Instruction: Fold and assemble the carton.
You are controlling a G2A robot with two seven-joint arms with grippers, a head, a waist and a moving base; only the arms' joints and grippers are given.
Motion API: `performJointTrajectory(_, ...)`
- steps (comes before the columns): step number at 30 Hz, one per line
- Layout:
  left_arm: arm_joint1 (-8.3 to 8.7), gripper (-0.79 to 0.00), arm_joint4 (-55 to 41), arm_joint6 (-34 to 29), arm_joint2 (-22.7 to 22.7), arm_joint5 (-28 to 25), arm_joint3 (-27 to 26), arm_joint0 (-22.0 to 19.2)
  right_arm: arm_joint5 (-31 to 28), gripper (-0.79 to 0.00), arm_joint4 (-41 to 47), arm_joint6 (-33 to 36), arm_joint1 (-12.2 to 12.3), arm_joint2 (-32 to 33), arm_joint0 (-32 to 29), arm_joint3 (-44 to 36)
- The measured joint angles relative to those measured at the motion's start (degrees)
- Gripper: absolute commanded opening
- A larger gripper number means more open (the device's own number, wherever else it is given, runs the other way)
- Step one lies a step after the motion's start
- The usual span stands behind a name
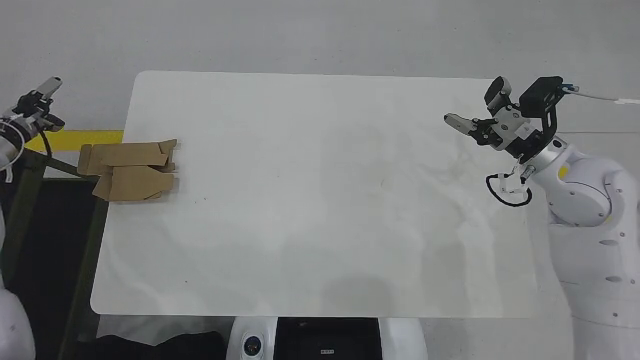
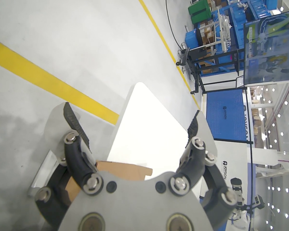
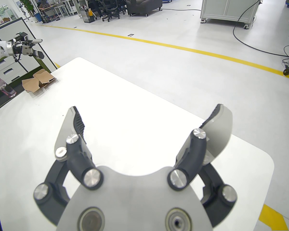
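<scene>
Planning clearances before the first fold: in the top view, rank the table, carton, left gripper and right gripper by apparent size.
1. table
2. carton and right gripper: these look alike, and the gripper is likely nearer the camera, so unranked
3. left gripper

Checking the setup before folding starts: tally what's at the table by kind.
Brown cardboard carton, unassembled: 1
Robot hands: 2, left hand and right hand, both open
White table: 1
Total: 4
</scene>
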Motion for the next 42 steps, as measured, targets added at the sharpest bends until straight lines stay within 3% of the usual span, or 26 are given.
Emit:
performJointTrajectory(9, 0.38, 0.0, -7.47, 2.39, -3.54, -3.29, 2.32, 6.31, 0.0, 0.0, 0.0, 0.0, 0.0, 0.0, 0.0, 0.0)
performJointTrajectory(19, -1.32, 0.0, -19.01, 3.29, -4.97, -7.06, -1.29, 16.74, 0.0, 0.0, 0.0, 0.0, 0.0, 0.0, 0.0, 0.0)
performJointTrajectory(22, -2.16, 0.0, -25.28, 0.92, -4.91, -6.71, -2.17, 19.61, 0.0, 0.0, 0.0, 0.0, 0.0, 0.0, 0.0, 0.0)
performJointTrajectory(28, -2.73, 0.0, -25.54, 2.81, -4.08, -3.82, -5.3, 23.21, 0.0, 0.0, 0.0, 0.0, 0.0, 0.0, 0.0, 0.0)
performJointTrajectory(37, -3.11, 0.0, -27.0, 1.44, -3.47, -1.3, -6.17, 25.05, 0.0, 0.0, 0.0, 0.0, 0.0, 0.0, 0.0, 0.0)
performJointTrajectory(38, -3.1, -0.305, -26.89, 1.14, -3.42, -1.3, -6.1, 25.08, 0.0, 0.0, 0.0, 0.0, 0.0, 0.0, 0.0, 0.0)
performJointTrajectory(40, -3.1, -0.785, -26.98, 0.75, -3.38, -0.95, -5.94, 25.12, 0.0, 0.0, 0.0, 0.0, 0.0, 0.0, 0.0, 0.0)
performJointTrajectory(42, -3.13, -0.785, -27.35, 0.68, -3.43, -0.48, -5.86, 25.16, 0.0, 0.0, 0.0, 0.0, 0.0, 0.0, 0.0, 0.0)
